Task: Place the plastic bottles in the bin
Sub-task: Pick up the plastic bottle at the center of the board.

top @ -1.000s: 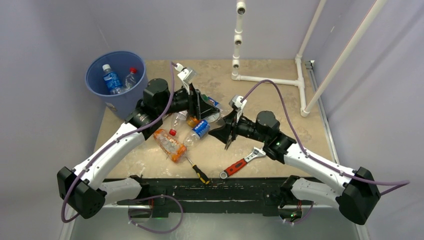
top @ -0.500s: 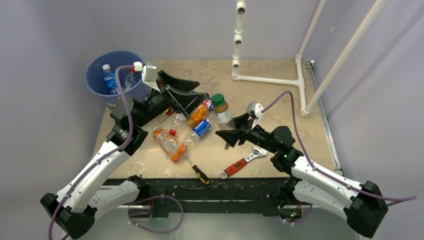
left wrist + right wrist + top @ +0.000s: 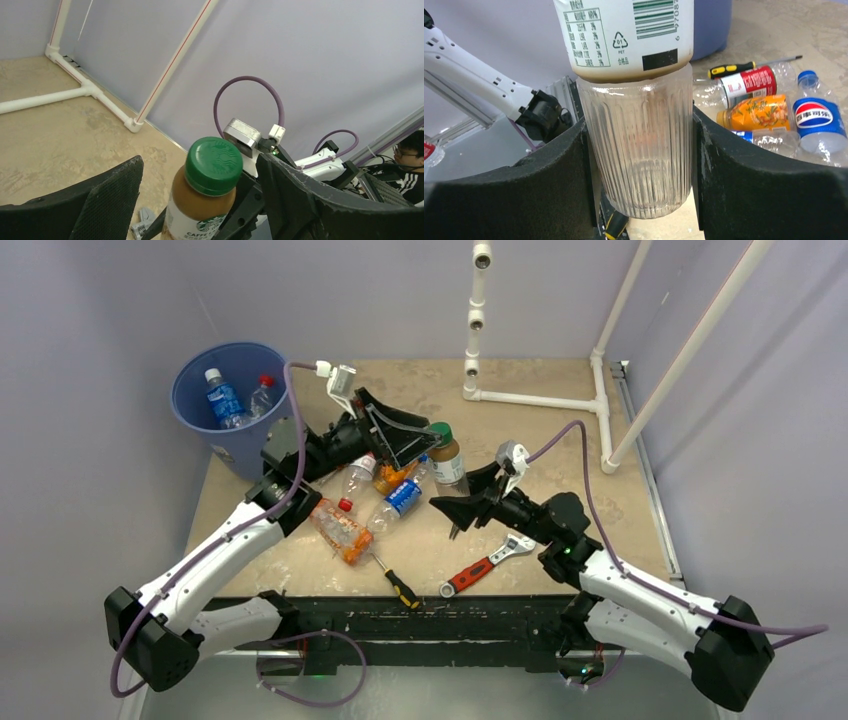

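1. So far, the bin (image 3: 233,448) holds two bottles (image 3: 224,400); it stands well apart from the left gripper (image 3: 408,448), off to its left.
2. The green-capped coffee bottle (image 3: 445,462) is clamped at its base by the right gripper (image 3: 641,150). The left gripper's jaws stand spread either side of its cap, not touching.
3. Several smaller bottles (image 3: 403,497) lie on the table (image 3: 560,440) just beneath the left gripper, so I judge most of the job remains.
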